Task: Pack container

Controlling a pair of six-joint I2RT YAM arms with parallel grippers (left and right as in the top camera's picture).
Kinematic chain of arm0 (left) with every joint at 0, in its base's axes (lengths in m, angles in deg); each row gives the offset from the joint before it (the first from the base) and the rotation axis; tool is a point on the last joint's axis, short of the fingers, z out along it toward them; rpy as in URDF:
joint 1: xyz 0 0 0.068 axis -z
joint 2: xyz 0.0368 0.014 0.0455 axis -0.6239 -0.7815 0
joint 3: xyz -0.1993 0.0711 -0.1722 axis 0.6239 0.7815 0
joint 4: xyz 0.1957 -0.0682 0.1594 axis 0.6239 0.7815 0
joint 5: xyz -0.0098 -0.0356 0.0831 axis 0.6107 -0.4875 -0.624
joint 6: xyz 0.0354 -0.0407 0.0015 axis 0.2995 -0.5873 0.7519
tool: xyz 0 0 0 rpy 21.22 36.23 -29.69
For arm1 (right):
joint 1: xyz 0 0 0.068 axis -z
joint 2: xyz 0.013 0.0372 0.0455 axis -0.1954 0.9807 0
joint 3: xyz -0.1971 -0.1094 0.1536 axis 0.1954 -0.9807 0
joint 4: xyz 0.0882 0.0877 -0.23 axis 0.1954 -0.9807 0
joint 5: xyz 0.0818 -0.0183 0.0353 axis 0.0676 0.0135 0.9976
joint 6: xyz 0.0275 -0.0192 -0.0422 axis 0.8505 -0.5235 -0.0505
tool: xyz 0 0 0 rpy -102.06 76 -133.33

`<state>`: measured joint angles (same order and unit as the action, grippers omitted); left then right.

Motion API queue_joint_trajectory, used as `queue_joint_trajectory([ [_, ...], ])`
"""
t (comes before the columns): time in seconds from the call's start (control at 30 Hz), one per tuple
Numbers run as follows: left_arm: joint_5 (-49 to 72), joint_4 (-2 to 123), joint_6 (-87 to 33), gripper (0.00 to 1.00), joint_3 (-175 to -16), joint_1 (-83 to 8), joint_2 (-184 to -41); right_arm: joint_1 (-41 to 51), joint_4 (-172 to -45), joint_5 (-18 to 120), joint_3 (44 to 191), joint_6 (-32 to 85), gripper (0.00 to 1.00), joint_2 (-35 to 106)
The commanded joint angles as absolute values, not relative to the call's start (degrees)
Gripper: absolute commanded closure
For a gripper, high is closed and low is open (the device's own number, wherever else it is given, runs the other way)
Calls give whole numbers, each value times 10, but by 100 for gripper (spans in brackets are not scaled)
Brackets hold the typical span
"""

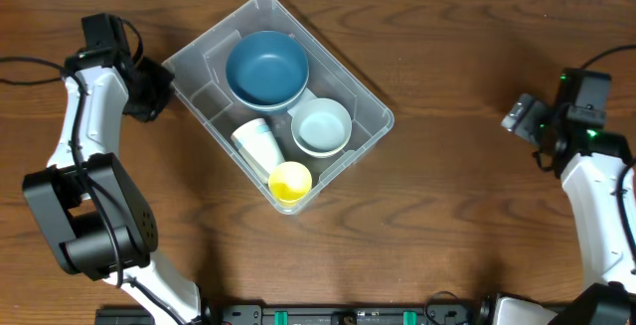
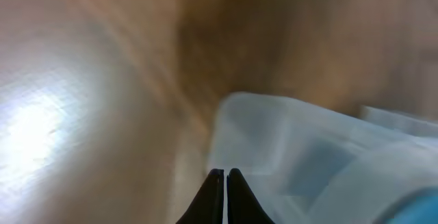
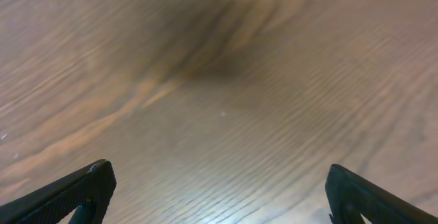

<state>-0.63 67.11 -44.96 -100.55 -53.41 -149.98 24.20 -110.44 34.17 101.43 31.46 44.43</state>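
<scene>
The container is a large clear plastic bin lying diagonally at the table's middle. It holds a dark blue bowl, a pale blue bowl, a white cup on its side and a yellow cup. My left gripper is shut and empty, right by the bin's left corner; in the left wrist view its fingertips meet in front of the blurred bin wall. My right gripper is open and empty, far right; the right wrist view shows its fingers wide apart above bare wood.
The brown wooden table surrounds the bin. Black cables trail at the far left and at the upper right. The arm bases stand at the front edge.
</scene>
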Motion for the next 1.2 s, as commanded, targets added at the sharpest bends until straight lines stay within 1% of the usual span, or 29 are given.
queue_joint_trajectory([
  [0.0, 63, 644, -435, 94, -1005, -521, -1496, 250, -1104, 341, 1015, 324, 1, 447],
  [0.17, 117, 586, -409, 94, -1005, -488, -1496, 250, -1104, 346, 1015, 324, 1, 454],
  [0.4, 177, 501, -387, 94, -1005, -419, -1496, 250, -1093, 394, 1015, 316, 1, 487],
  [0.5, 181, 480, -367, 94, -1005, -389, -1496, 247, -1085, 406, 1015, 294, 1, 505],
  [0.6, 180, 466, -355, 94, -1005, -373, -1496, 244, -1074, 446, 1015, 243, 1, 518],
  [0.8, 169, 458, -356, 94, -1006, -393, -1496, 223, -1040, 560, 1015, 129, 1, 520],
  [0.93, 168, 458, -356, 94, -1006, -418, -1495, 195, -1006, 567, 1015, 80, 1, 520],
  [1.07, 168, 453, -356, 94, -1006, -448, -1490, 159, -936, 565, 1015, 45, 1, 520],
  [1.1, 168, 452, -356, 92, -1006, -454, -1489, 151, -915, 565, 1015, 45, 1, 520],
  [1.13, 168, 451, -356, 84, -1006, -461, -1488, 143, -891, 566, 1015, 45, 1, 520],
  [1.17, 168, 451, -356, 74, -1006, -468, -1487, 135, -873, 565, 1015, 45, 1, 520],
])
